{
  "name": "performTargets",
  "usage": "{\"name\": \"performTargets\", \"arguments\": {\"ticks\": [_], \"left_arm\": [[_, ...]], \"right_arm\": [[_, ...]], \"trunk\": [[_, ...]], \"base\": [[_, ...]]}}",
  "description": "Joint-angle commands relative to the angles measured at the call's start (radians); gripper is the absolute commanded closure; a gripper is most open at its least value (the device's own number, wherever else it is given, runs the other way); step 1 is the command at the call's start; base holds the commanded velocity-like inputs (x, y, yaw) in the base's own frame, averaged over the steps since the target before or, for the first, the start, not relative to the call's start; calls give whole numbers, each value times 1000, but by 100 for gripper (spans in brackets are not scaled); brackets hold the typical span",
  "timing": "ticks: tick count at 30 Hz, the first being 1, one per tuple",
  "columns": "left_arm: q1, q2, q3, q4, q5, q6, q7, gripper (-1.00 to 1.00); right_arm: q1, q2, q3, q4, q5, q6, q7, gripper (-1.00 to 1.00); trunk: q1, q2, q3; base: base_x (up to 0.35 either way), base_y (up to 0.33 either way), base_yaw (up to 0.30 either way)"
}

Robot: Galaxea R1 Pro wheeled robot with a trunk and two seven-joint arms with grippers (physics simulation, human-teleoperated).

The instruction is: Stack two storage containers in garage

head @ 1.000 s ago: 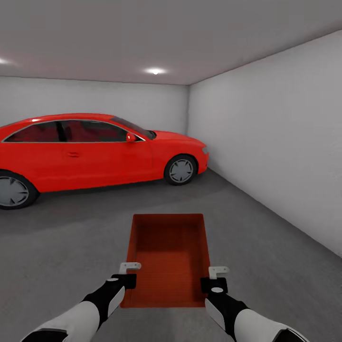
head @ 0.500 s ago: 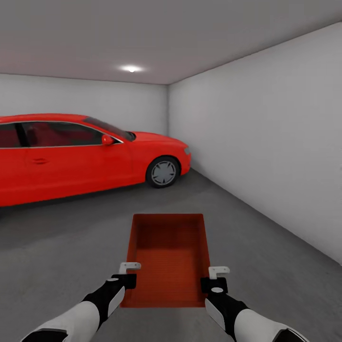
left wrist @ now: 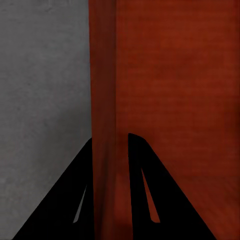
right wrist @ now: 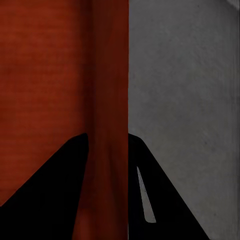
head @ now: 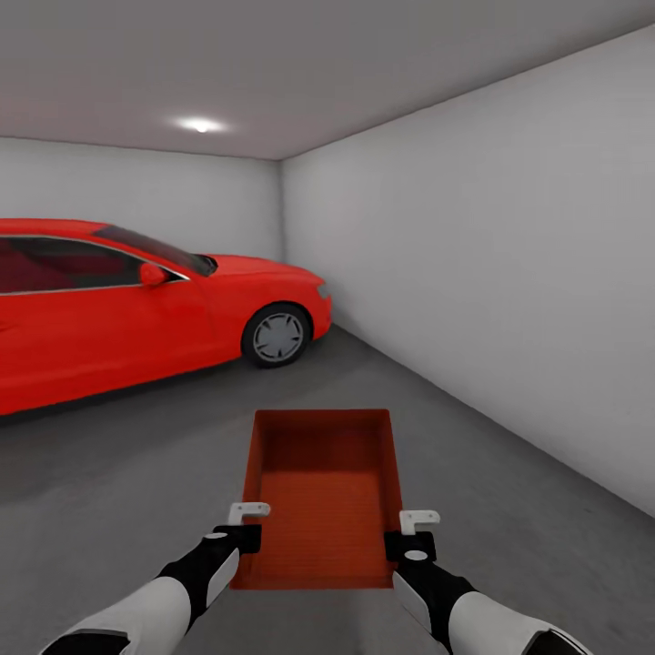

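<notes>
Head view: orange-red bin (head: pixel 323 496) held out in front over the grey garage floor (head: pixel 118 491), left end effector (head: pixel 244 526) on its left wall, right end effector (head: pixel 414 535) on its right wall. Red car (head: pixel 136 305) at left, white wall (head: pixel 491 273) at right.

Left wrist view: fingers (left wrist: pixel 82 200) clamped astride the bin wall (left wrist: pixel 104 125).

Right wrist view: fingers (right wrist: pixel 150 200) clamped on the bin wall (right wrist: pixel 107 100).

Red car (head: pixel 136 309): rear portion cut off by the left edge of the head view; only the front wheel shows. Storage container (head: pixel 323 496): its underside is hidden, so contact with the floor (head: pixel 509 455) cannot be judged. Both forearms are cut off by the lower edge of the head view.
</notes>
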Motion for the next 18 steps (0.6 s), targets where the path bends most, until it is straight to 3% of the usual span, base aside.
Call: {"name": "performTargets", "arguments": {"ticks": [1,18], "left_arm": [[0,21,36,-1,-7,7,10,100],[0,21,36,-1,-7,7,10,100]], "right_arm": [[-1,-1,-24,-1,15,-8,-19,100],[-2,-1,-24,-1,15,-8,-19,100]], "trunk": [[1,-2,-2],[1,-2,-2]], "base": [[321,0,-249],[322,0,-249]]}}
